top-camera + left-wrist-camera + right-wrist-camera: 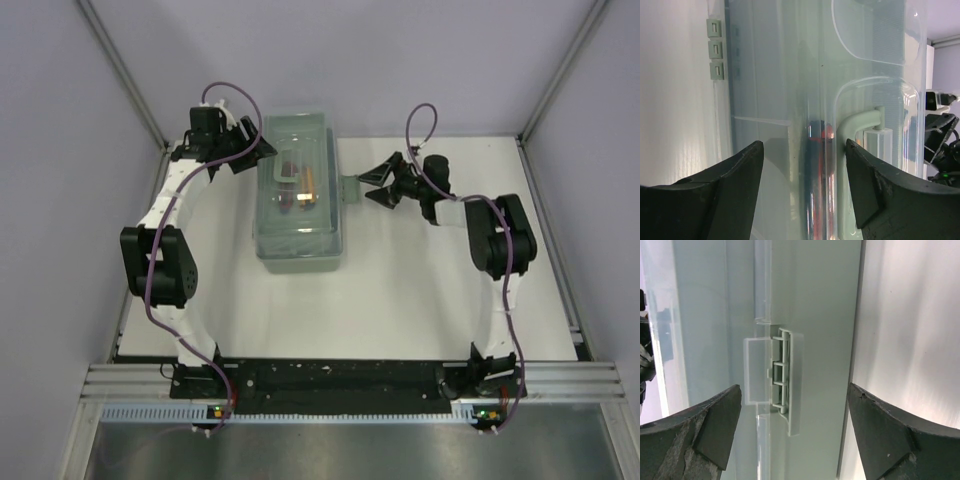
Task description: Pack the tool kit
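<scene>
The tool kit's pale green toolbox (298,245) lies mid-table with its clear lid down. Through the lid I see a pale green handle (862,122) and red and orange tools (305,185). My left gripper (262,151) is at the box's far left corner, closed on it. Its fingers (735,185) straddle the lid edge (804,145) and grip it. My right gripper (375,186) is open just right of the box and faces the side latch (348,188). In the right wrist view the latch (785,385) sticks out from the wall, between the spread fingertips (715,425) and apart from them.
The box's green wall (825,315) fills the right wrist view, with white table (910,340) beside it. Three small green hinge tabs (715,49) show along the box edge. Grey enclosure walls (60,120) surround the table.
</scene>
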